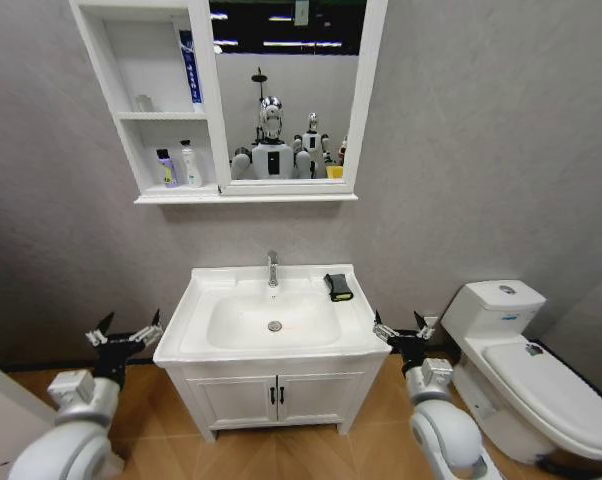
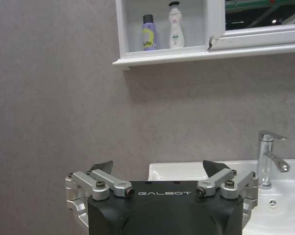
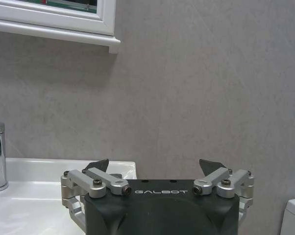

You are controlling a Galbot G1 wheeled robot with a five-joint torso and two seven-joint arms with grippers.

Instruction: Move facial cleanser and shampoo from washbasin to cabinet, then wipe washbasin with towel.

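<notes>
Both arms hang low beside the vanity: the left gripper (image 1: 127, 333) off the washbasin's (image 1: 203, 290) left edge, the right gripper (image 1: 402, 329) off its right edge, each with fingers spread wide and empty. The towel (image 1: 339, 287) lies on the basin's back right corner. Up on the cabinet's (image 1: 113, 82) lower shelf stand a purple bottle (image 1: 167, 168) and a white bottle (image 1: 190, 164), side by side.

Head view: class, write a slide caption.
Black folded towel rests on white ceramic washbasin; open left gripper and right gripper flank it.
</notes>
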